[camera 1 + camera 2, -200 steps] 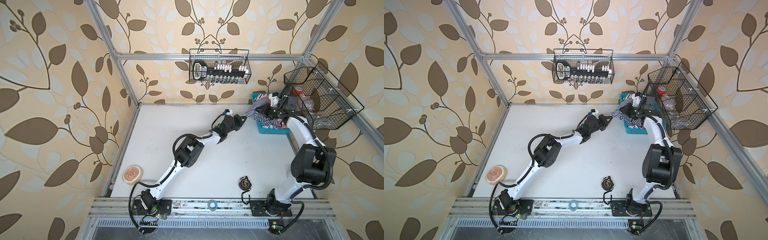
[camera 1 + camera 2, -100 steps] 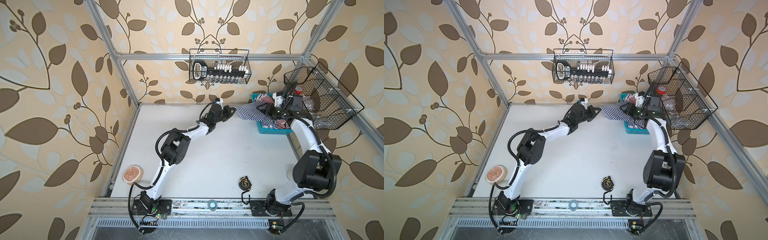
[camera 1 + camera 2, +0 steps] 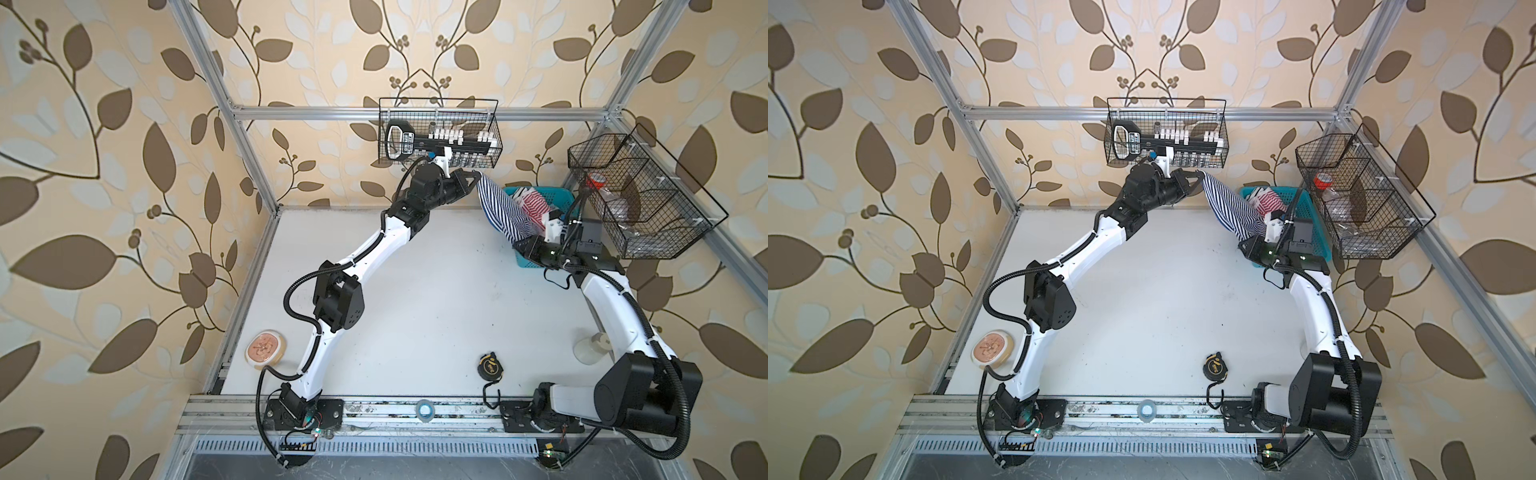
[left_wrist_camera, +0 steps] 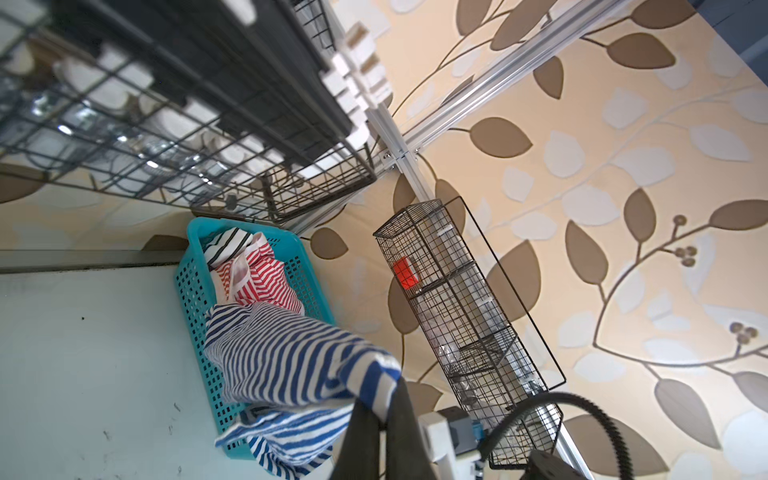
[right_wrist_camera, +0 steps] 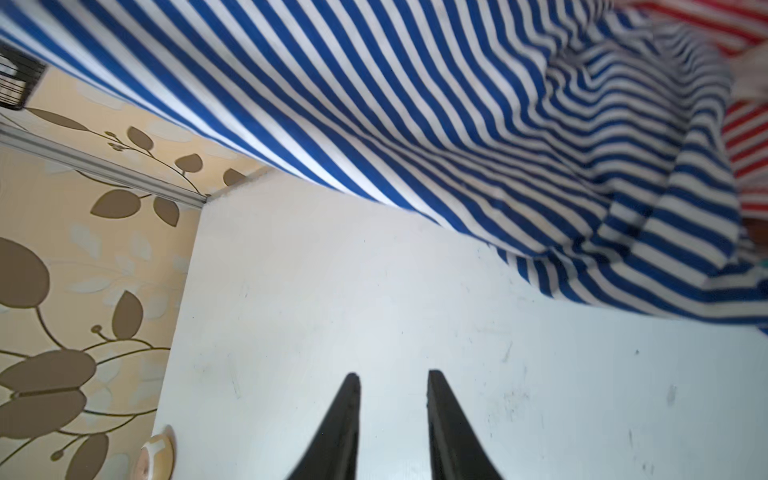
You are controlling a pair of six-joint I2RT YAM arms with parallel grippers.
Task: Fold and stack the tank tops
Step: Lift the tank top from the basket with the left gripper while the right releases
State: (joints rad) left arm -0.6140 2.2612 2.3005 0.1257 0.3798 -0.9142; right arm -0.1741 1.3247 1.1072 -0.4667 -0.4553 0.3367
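Left end effector (image 3: 477, 178): clenching a corner of the navy-and-white tank top (image 3: 498, 208), holding it up while its lower end is trailing into the basket (image 4: 187, 270).
Right end effector (image 5: 390, 384): standing partly parted, gripping nothing.
Red-and-white tank top (image 4: 266, 278): lying crumpled in the basket.
Count: at least three tank tops, one basket.
Materials: soft thin-striped cloth; teal perforated plastic.

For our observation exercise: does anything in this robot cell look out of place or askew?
The navy-and-white tank top hangs stretched in mid-air, pinched by the left gripper near the back wall. Its other end trails over the teal basket, where the red-and-white tank top lies crumpled.
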